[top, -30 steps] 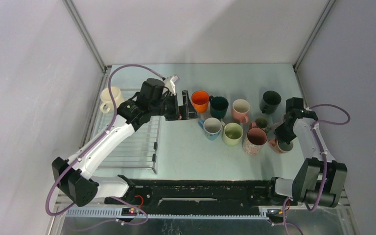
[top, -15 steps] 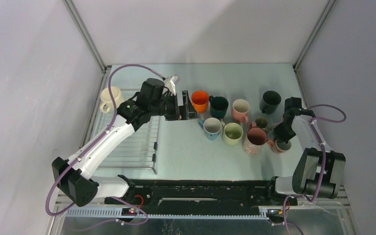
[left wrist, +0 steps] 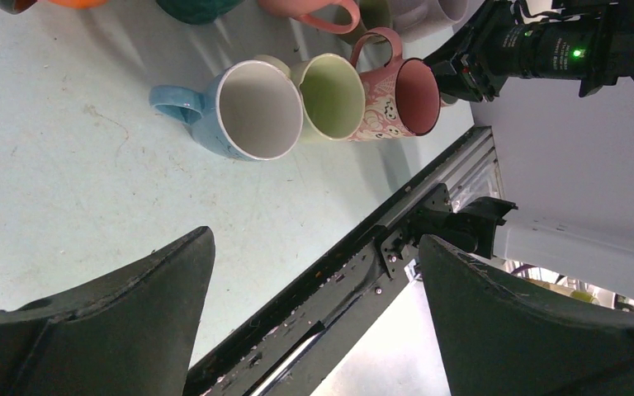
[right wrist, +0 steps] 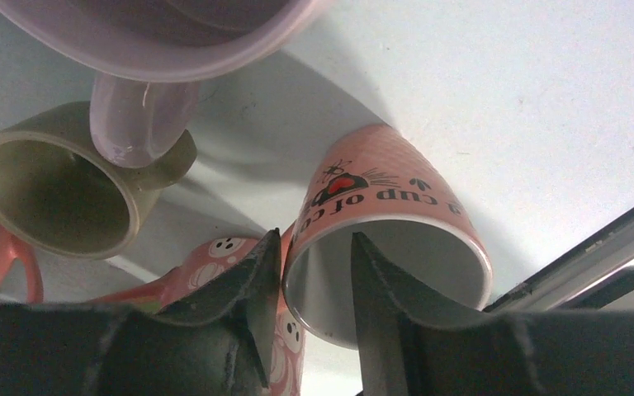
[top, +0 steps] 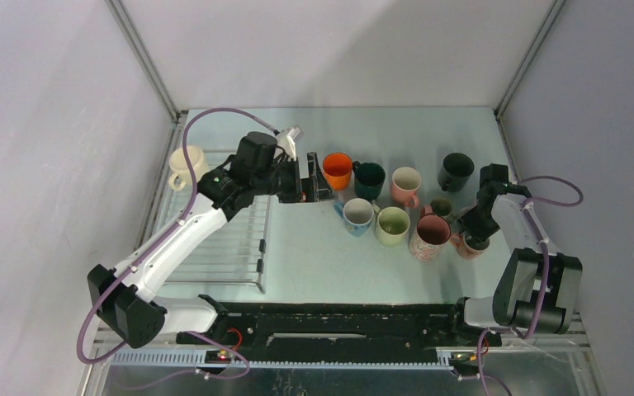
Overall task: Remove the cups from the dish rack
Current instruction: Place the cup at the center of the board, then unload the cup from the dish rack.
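One cream cup stands at the far left corner of the wire dish rack. Several cups stand grouped on the table to the right, among them orange, light blue and pale green. My right gripper points down over a salmon cup with black lettering. Its jaws straddle the cup's rim, one finger outside and one inside, with a gap showing on the inside. My left gripper hangs wide open and holds nothing, between the rack and the orange cup.
A pink patterned cup presses close against the salmon cup's left side, and an olive cup lies just beyond. A dark green cup stands at the back right. The black rail runs along the near edge.
My right gripper's jaws have parted from their shut grip on the salmon cup's rim, and its arm has shifted slightly. The left arm has not moved.
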`<action>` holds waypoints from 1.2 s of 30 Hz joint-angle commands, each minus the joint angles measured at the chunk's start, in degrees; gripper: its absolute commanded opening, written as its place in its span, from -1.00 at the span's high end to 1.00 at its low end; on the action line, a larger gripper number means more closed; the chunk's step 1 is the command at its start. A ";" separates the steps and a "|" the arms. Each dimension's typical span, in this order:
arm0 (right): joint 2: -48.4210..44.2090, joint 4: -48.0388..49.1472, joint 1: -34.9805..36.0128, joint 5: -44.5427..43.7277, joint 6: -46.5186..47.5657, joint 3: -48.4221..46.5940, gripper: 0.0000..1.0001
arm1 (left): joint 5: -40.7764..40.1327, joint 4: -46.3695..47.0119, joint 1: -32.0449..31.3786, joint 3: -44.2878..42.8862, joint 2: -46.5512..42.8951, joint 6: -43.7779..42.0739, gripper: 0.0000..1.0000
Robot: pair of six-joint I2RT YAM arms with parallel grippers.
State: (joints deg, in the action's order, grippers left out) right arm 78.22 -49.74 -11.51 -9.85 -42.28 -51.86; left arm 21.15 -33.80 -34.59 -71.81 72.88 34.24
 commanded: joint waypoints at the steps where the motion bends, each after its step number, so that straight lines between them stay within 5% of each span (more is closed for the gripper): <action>1: -3.46 -0.98 -0.27 -1.31 0.35 -0.61 0.08 | -0.39 0.46 0.42 -2.29 0.09 -1.78 -1.00; 22: -13.45 -8.70 -0.18 -1.71 2.83 -5.96 -0.58 | -2.17 -0.04 3.10 -3.51 0.70 -2.33 -1.00; 27: -17.75 -10.90 -0.12 0.23 5.08 -10.58 -0.98 | -5.23 -1.09 4.55 -4.23 0.60 -2.78 -1.00; 36: -16.32 -9.18 10.94 3.18 8.07 -20.05 -0.99 | -17.97 -6.80 12.43 -5.53 -2.39 -4.20 -1.00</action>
State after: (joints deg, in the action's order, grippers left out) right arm 61.19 -60.31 -6.07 -8.36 -36.62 -68.31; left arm 11.16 -37.76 -26.15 -73.10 73.65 32.23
